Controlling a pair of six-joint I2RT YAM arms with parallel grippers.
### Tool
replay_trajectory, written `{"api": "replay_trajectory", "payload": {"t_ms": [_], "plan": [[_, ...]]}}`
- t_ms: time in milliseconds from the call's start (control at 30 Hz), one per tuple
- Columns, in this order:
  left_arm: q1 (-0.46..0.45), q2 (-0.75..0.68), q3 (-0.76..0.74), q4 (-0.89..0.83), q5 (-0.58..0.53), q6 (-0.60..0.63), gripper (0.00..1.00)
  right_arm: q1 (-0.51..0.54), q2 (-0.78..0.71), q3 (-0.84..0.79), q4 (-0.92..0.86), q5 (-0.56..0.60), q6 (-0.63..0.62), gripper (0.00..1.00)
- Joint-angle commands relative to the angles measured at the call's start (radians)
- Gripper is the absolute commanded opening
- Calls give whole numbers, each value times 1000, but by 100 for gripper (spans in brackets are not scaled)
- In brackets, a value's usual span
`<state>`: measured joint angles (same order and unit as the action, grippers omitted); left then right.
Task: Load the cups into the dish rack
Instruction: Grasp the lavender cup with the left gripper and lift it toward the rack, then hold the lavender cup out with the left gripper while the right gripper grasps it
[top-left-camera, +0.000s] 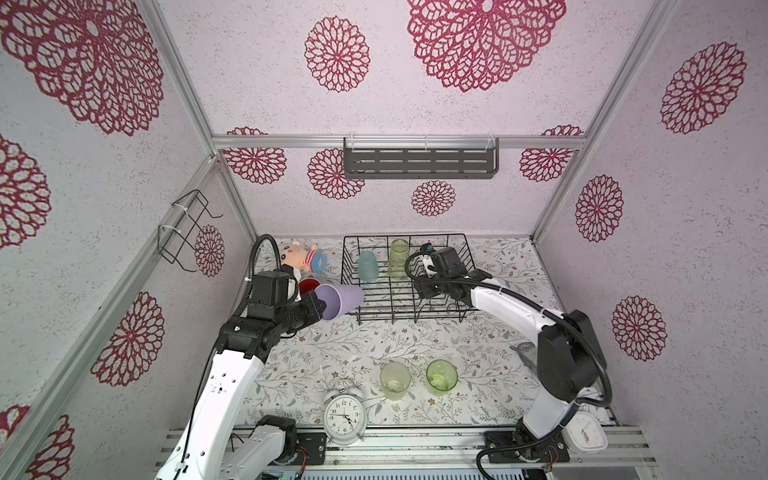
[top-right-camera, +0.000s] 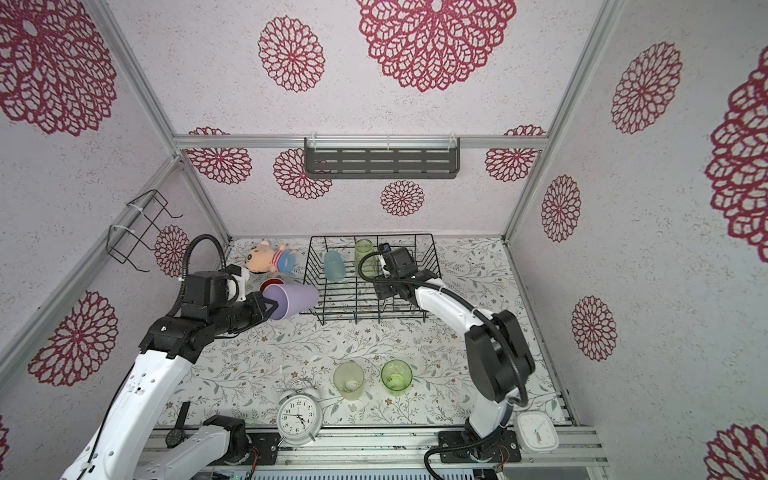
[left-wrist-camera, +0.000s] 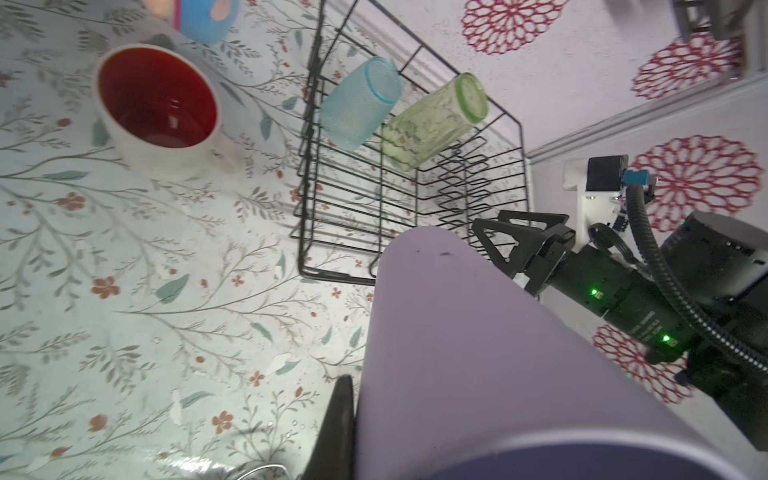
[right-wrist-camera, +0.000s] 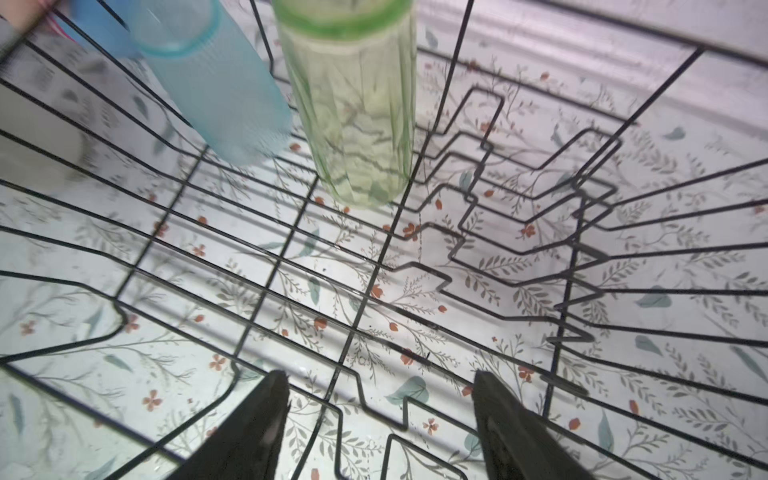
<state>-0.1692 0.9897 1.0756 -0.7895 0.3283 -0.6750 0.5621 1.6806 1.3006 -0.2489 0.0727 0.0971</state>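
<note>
Your left gripper (top-left-camera: 319, 309) is clamping the lilac tumbler (top-left-camera: 343, 299) by its rim, holding it sideways just beside the left edge of the dish rack (top-left-camera: 382, 299). Your right gripper (right-wrist-camera: 380, 378) is hanging over the rack floor, jaws apart, gripping nothing. A light-blue cup (top-left-camera: 368, 266) and a green tumbler (top-left-camera: 398, 257) are sitting near the rack's back edge.

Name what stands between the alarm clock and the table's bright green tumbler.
A pale yellow-green tumbler, upright, between alarm clock and bright green tumbler, in both top views.

Bright, even light; soft shadows; wrist views blurred at edges.
</note>
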Motion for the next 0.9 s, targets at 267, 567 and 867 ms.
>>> {"api": "replay_trajectory", "payload": {"t_ms": [267, 567, 867], "plan": [[5, 67, -26, 358, 328, -180, 0, 2, -295, -212, 481, -344, 234, 84], [6, 59, -106, 498, 421, -296, 2, 2, -295, -247, 785, -886, 326, 99], [5, 54, -150, 591, 589, -361, 6, 3, -292, -349, 821, -950, -110, 99]]}}
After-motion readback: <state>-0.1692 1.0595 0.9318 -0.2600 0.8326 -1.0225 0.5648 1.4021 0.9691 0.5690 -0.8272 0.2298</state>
